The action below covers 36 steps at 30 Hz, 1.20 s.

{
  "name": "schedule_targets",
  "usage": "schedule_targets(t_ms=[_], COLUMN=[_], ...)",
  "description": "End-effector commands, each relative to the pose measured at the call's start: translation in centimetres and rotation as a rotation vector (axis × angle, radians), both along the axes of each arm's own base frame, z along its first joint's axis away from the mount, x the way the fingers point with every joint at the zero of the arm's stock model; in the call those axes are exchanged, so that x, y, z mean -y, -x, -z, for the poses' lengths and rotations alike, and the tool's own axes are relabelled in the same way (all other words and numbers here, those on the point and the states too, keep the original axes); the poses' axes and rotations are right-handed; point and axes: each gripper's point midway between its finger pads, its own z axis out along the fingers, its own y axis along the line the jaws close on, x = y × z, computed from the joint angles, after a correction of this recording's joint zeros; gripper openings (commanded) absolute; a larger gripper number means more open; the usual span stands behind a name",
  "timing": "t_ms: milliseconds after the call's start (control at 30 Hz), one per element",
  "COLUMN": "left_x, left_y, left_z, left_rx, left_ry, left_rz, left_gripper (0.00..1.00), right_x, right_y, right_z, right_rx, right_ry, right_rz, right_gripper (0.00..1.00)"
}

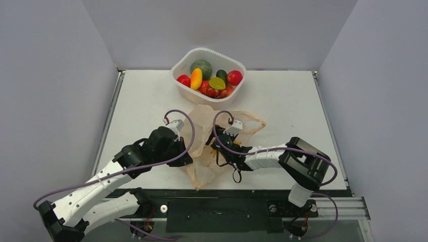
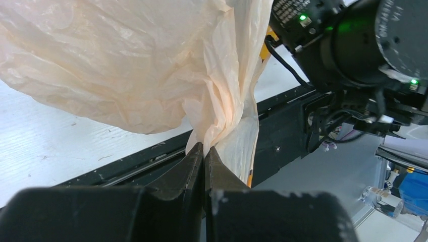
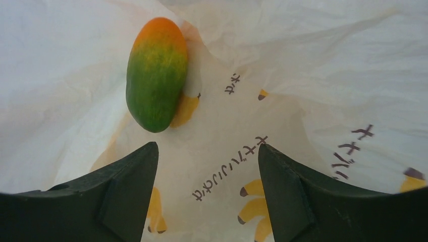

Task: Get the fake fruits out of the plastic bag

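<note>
The peach-orange plastic bag (image 1: 209, 146) lies crumpled on the table between my two arms. My left gripper (image 1: 185, 157) is shut on a gathered fold of the bag (image 2: 222, 126), pinched between its fingertips. My right gripper (image 1: 218, 146) is inside the bag's mouth, open and empty. In the right wrist view a green and orange oval fake fruit (image 3: 156, 75) lies on the bag's inner wall (image 3: 282, 91), ahead of and a little left of the open right gripper (image 3: 207, 151), apart from its fingers. Other fake fruits (image 1: 209, 83) sit in the white tub.
The white tub (image 1: 238, 85) stands at the back middle of the table and also holds a dark-green melon (image 1: 202, 67). The table's dark front rail (image 1: 222, 194) runs just under the bag's near corner. Grey walls close in left, right and behind.
</note>
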Motion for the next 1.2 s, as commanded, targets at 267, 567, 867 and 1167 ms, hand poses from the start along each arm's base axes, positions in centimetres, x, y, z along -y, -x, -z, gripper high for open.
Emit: schedule_targets(t_ms=[267,567,867,1167], left_x=[-2.4,-9.3,-7.9,-6.2], left_y=[0.1,-7.9,-21.7,-29.6], left_z=[-6.6,-9.0,0.0,8.0], left_rx=[0.115,0.137,0.061,-0.061], left_ry=[-0.007,-0.111,-0.05,-0.089], left_rz=[0.032,-0.22,-0.238,-0.206], left_gripper=[0.38,0.42,0.37,0.23], right_x=[-4.7,-5.5,-7.2,-7.8], right_y=[-1.6,-2.2,-4.7,-6.5], right_z=[-2.7,-3.3,-2.6,-1.5], right_rx=[0.039,0.046,0.016,0.018], right_ry=[-0.136,-0.145,-0.196,-0.147], right_rz=[-0.09,-0.123,-0.096,-0.08], right_gripper=[0.68,0.68,0.68,0.71])
